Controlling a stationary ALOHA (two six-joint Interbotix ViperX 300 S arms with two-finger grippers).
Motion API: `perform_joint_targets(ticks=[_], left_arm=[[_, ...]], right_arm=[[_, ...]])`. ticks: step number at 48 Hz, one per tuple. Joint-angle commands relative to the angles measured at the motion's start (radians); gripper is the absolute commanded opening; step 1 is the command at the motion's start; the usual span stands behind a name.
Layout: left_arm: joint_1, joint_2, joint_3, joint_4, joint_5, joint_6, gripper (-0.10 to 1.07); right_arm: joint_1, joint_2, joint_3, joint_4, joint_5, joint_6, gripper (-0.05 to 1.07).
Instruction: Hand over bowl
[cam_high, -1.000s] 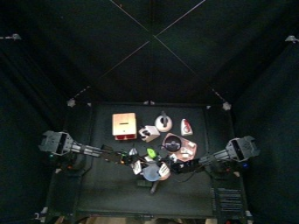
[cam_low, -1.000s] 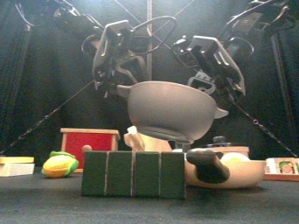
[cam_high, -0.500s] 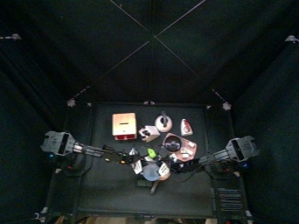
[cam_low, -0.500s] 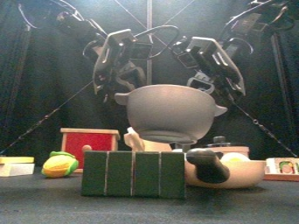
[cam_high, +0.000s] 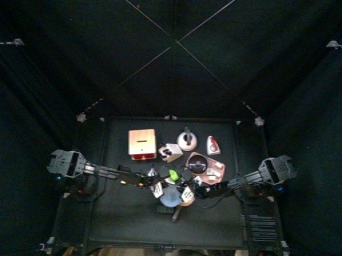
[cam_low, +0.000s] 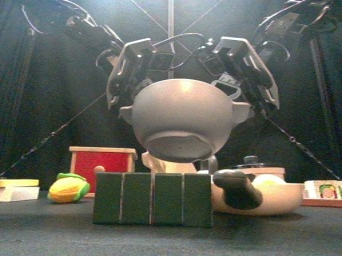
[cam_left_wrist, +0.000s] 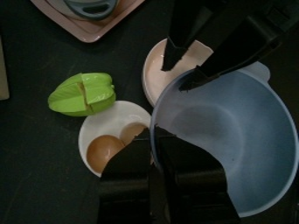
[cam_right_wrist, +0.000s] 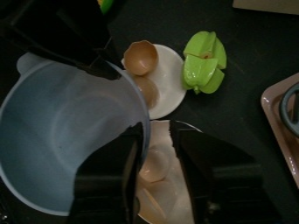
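Bowl: the pale blue-grey bowl (cam_low: 187, 115) hangs in the air above the middle of the counter (cam_low: 267, 235), between my two arms. In the front view it is tipped so its rounded underside faces forward.

Left hand: my left hand (cam_left_wrist: 153, 147) is clamped on the bowl's rim, one finger inside the bowl and one outside. The hollow of the bowl spreads out just past my fingertips.

Right hand: my right hand (cam_right_wrist: 158, 131) is close to my left hand on the same side of the rim with its fingers spread apart. A clear gap shows between them, and I see no squeeze on the bowl. One finger lies right beside the rim; I cannot tell whether it touches.

Arms: seen from the front, both come down from above and meet at the bowl's upper edge, left arm on the left, right arm on the right.

Below the bowl: a white plate (cam_left_wrist: 107, 131) carrying brown rounded pieces (cam_left_wrist: 105, 153) sits on the counter, with a bright green pepper-shaped piece (cam_left_wrist: 84, 94) just beside it.

Front of counter: a dark green ribbed box (cam_low: 151, 198) stands nearest the front edge, under the bowl and well apart from it. A red box (cam_low: 100, 165) stands behind it to the left.
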Motion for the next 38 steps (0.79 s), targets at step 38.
perform_joint_targets(ticks=[38], left_arm=[[-0.009, -0.032, -0.003, 0.003, -0.005, 0.000, 0.40]], right_arm=[[-0.005, -0.114, 0.064, 0.034, 0.123, -0.003, 0.80]])
